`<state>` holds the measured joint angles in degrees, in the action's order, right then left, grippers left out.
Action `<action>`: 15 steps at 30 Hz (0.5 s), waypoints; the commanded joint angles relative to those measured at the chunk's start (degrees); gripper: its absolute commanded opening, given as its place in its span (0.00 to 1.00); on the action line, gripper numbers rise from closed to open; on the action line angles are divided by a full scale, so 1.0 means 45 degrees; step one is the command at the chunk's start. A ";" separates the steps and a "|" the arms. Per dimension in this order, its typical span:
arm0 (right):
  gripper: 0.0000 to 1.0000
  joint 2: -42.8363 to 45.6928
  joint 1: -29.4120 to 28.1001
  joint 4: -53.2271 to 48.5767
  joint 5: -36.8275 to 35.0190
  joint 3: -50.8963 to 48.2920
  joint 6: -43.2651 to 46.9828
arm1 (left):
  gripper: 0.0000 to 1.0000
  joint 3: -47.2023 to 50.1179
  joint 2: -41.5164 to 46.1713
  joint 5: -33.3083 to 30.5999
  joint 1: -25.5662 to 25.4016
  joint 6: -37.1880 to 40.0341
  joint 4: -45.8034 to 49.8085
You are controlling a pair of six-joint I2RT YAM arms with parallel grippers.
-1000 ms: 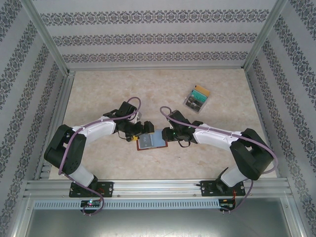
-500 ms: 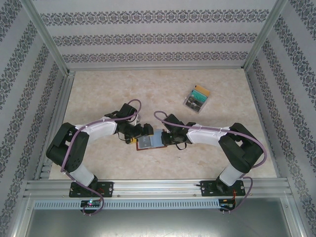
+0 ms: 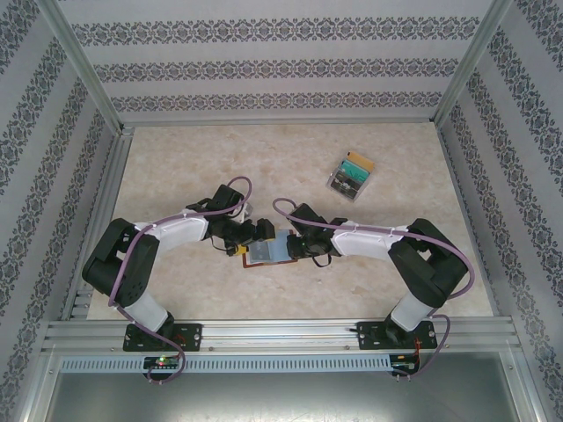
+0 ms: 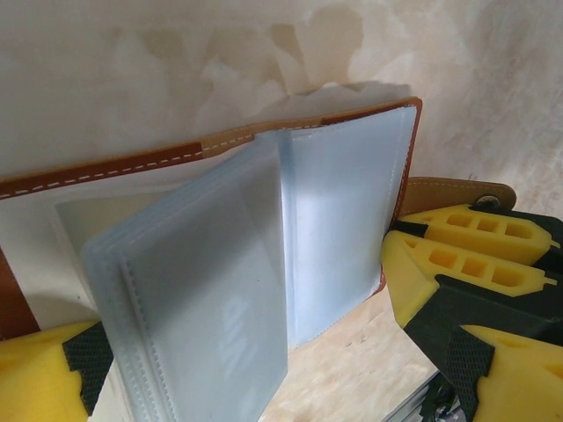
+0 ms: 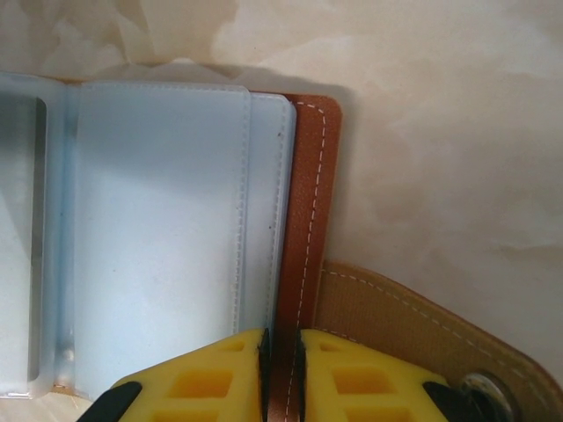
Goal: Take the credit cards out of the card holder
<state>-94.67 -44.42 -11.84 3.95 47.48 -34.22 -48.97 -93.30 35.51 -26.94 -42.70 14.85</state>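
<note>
The card holder (image 3: 268, 253), brown leather with pale blue-grey sleeves, lies spread open on the table between both arms. In the right wrist view, my right gripper (image 5: 280, 374) is shut on the right edge of its brown cover (image 5: 308, 202), and the snap tab (image 5: 413, 325) trails to the right. My left gripper (image 4: 273, 365) stands open at the holder's left half, one yellow finger (image 4: 35, 369) on each side of the raised fan of sleeves (image 4: 202, 290). The credit cards are hidden inside the frosted sleeves; only a dim grey shape (image 5: 18, 237) shows through one.
A clear plastic box (image 3: 350, 174) of coloured cards sits at the back right of the marbled table. Aluminium frame rails (image 3: 281, 336) and patterned walls close the table in on all sides.
My right arm came down at the holder's right edge and its gripper closed on the cover. The left gripper stayed open over the sleeves.
</note>
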 commanded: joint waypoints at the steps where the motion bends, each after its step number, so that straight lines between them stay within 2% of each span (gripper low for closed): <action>1: 0.19 -0.0506 -0.0267 0.0046 0.0227 0.0092 -0.0034 | 1.00 -0.0054 0.0251 -0.0610 -0.0132 0.0216 0.0731; 3: 0.19 -0.0466 -0.0262 0.0042 0.0195 0.0073 -0.0033 | 1.00 -0.0318 0.0670 -0.1471 -0.0137 0.0482 0.1580; 6: 0.19 -0.0485 -0.0265 0.0092 0.0219 0.0053 -0.0062 | 1.00 -0.0525 0.1180 -0.1777 -0.0135 0.0674 0.1896; 15: 0.19 -0.0495 -0.0265 0.0127 0.0256 0.0063 -0.0052 | 0.98 -0.0400 0.0413 -0.0702 -0.0167 0.0408 0.0912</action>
<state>-95.22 -44.91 -10.20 4.19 47.53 -34.22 -50.46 -89.80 31.14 -27.00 -41.17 20.12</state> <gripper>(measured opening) 0.191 0.982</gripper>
